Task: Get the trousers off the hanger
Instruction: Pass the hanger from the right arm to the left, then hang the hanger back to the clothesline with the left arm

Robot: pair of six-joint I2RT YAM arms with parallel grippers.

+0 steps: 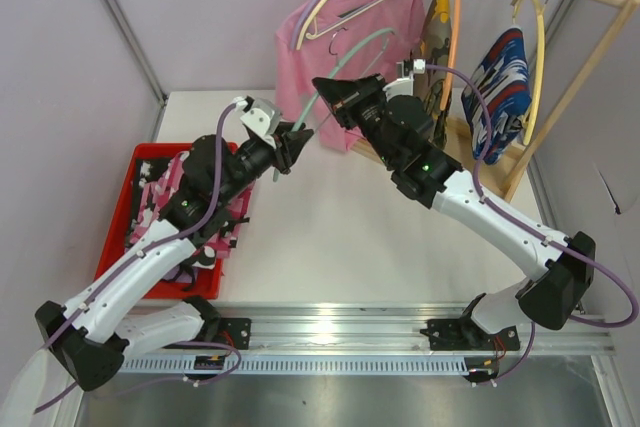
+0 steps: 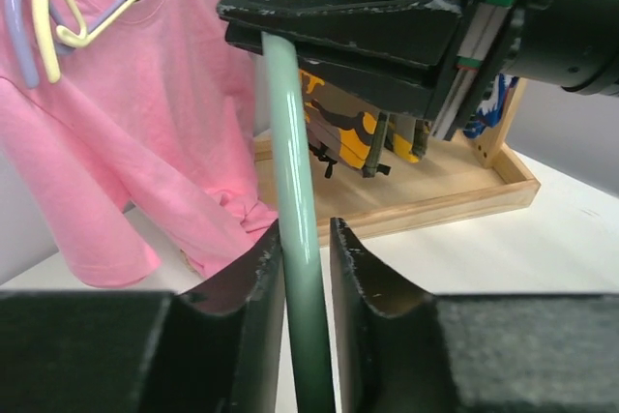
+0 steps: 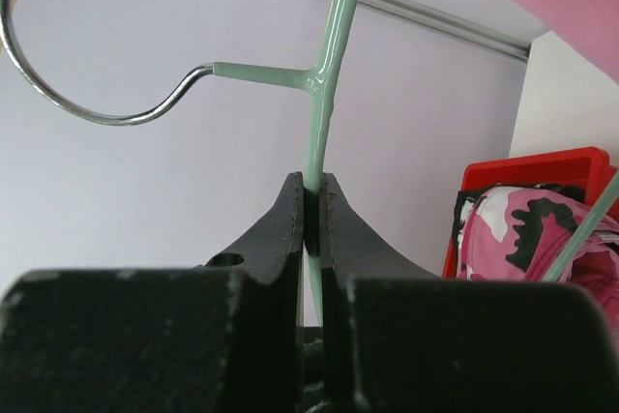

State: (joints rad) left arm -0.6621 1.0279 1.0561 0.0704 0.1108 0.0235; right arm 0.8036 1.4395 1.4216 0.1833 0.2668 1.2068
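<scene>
The left gripper [image 1: 296, 143] and right gripper [image 3: 311, 187] both clamp 1 green hanger [image 2: 290, 142]; pink-and-black camouflage trousers [image 1: 166, 183] lie in the red bin [image 1: 122, 209] at left.

Two pincers [image 1: 297, 143] [image 1: 322, 88], three pairs of trousers [image 1: 165, 183] [image 1: 437, 33] [image 1: 497, 82], one pink T-shirt [image 1: 352, 9], one red bin [image 1: 119, 219], one green hanger [image 2: 288, 142]

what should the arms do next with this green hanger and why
Probably open the right claw and let the left claw keep the hanger. Both claws are clamped on it, it looks bare, and pink camouflage trousers already lie in the red bin.
</scene>
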